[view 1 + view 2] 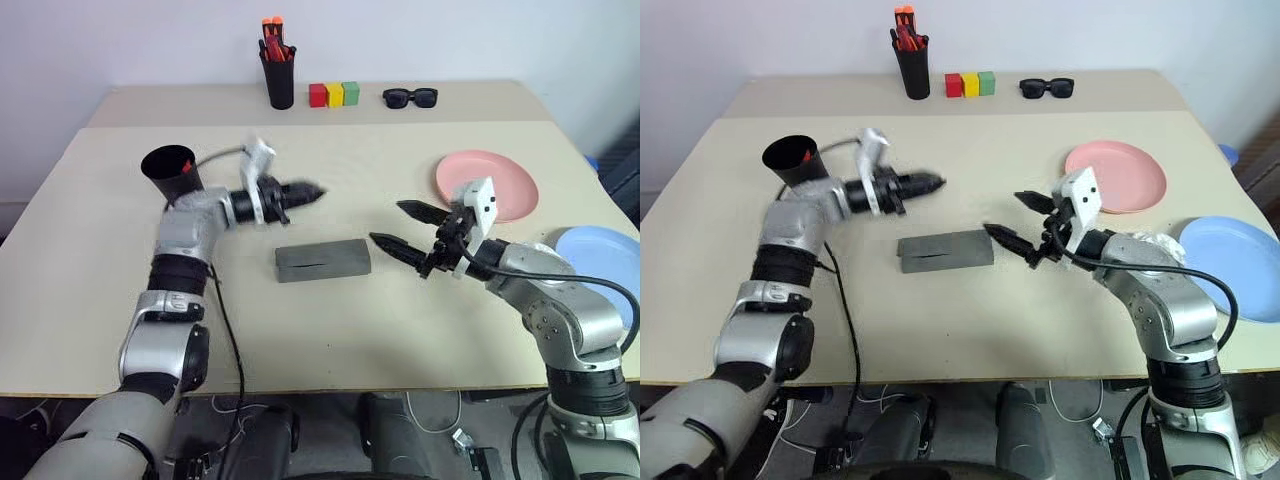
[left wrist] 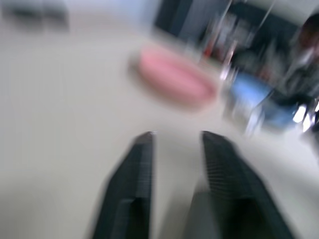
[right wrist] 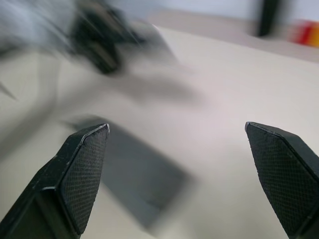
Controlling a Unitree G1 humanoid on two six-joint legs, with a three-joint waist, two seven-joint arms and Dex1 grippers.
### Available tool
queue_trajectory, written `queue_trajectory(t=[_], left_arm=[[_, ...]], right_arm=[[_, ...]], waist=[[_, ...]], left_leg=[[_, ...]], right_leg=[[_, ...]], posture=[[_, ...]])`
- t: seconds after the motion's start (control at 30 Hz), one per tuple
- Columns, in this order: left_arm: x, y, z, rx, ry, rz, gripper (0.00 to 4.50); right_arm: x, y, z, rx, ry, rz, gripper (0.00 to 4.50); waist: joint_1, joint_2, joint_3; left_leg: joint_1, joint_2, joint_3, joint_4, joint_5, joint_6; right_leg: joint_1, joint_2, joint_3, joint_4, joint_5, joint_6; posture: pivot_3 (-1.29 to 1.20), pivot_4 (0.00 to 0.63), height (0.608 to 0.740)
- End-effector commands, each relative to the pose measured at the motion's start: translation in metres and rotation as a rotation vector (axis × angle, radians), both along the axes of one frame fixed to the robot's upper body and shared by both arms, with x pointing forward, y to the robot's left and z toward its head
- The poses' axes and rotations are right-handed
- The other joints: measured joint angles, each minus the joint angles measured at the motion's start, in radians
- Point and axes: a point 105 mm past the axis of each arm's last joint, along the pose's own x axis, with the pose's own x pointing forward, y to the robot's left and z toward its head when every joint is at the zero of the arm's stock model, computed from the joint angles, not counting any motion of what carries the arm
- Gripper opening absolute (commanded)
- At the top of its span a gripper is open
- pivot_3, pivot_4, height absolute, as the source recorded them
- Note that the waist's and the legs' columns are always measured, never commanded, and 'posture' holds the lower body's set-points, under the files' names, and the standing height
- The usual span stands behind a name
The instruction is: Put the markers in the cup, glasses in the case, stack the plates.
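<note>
Beige table (image 1: 330, 350) against a pale wall. At the far edge, a slim black pen pot (image 1: 279, 80) with orange-red pens, three small blocks (image 1: 334, 94) in red, yellow and green, and black sunglasses (image 1: 410, 97). Nearer, on the robot's left, the wide black cup (image 1: 170, 170) tilted, with the red tip of a marker (image 1: 186, 166) showing inside. Closed grey case (image 1: 323, 260) flat at the table's middle. Salmon-pink plate (image 1: 500, 175) on the right side, light blue plate (image 1: 600, 250) well apart from it at the right edge, unstacked. Left gripper (image 1: 305, 193) above the table between cup and case, nothing in it, jaws a narrow way apart in the left wrist view. Right gripper (image 1: 405, 230) just beside the case's right end, jaws spread wide, empty. Eyeglasses not made out.
</note>
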Motion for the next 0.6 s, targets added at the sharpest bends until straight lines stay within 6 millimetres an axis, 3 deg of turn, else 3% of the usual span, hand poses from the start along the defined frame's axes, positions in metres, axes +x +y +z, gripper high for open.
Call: queue_trajectory(t=[0.03,0.1,0.13,0.2,0.27,0.4,0.53,0.6], left_arm=[[-0.030,0.000,0.006,-0.016,-0.033,-0.169,3.37],[-0.039,0.002,0.004,-0.013,-0.013,-0.212,4.35],[-0.044,0.003,0.002,-0.006,-0.015,-0.232,4.43],[-0.052,0.004,-0.001,0.006,-0.048,-0.262,4.43],[-0.058,0.004,-0.001,0.005,-0.061,-0.285,4.43],[-0.066,0.006,-0.005,0.049,-0.103,-0.299,4.43],[-0.073,0.009,-0.011,0.073,-0.100,-0.337,4.43],[-0.071,0.011,-0.012,0.078,-0.111,-0.324,4.43]], right_arm=[[0.003,-0.047,0.010,-0.087,-0.046,-0.191,4.50],[0.002,-0.065,0.008,-0.128,-0.031,-0.261,4.50],[0.002,-0.086,0.005,-0.186,-0.017,-0.349,4.50],[-0.005,-0.126,0.001,-0.262,0.036,-0.491,4.50],[-0.012,-0.149,-0.001,-0.324,0.070,-0.570,4.50],[-0.030,-0.173,-0.006,-0.424,0.126,-0.623,4.50],[-0.050,-0.215,-0.017,-0.433,0.264,-0.769,4.50],[-0.055,-0.219,-0.022,-0.443,0.292,-0.774,4.50]], waist=[[-0.002,0.001,-0.001],[-0.003,0.001,-0.001],[-0.003,0.001,-0.001],[-0.001,0.001,-0.001],[0.003,0.001,-0.001],[0.000,0.002,-0.001],[-0.002,0.003,-0.002],[-0.001,0.003,-0.002]], left_leg=[[0.000,0.000,0.000,0.000,0.000,0.000],[0.001,0.000,0.001,-0.001,0.000,0.000],[0.001,0.000,0.001,-0.001,0.000,0.000],[0.001,0.000,0.002,0.000,0.000,0.001],[0.001,0.000,0.002,0.000,0.000,0.001],[0.001,0.000,0.002,0.000,0.000,0.001],[0.002,0.000,0.003,0.000,-0.001,0.001],[0.002,0.000,0.003,0.000,-0.001,0.001]], right_leg=[[0.000,0.000,0.000,0.000,0.000,0.000],[0.000,0.000,0.000,0.000,0.000,0.000],[0.000,0.000,0.000,-0.001,0.000,0.000],[0.000,0.000,0.000,0.000,0.000,0.000],[0.000,0.000,0.000,0.000,0.000,0.000],[0.001,0.000,0.000,0.000,0.000,0.000],[0.001,0.000,0.001,0.000,0.000,0.000],[0.002,0.000,0.001,0.000,0.000,0.000]], posture=[[0.00,0.150,0.740],[0.00,0.150,0.740],[0.00,0.150,0.740],[0.00,0.150,0.740],[0.00,0.150,0.740],[0.00,0.150,0.740],[0.00,0.150,0.740],[0.00,0.150,0.740]])
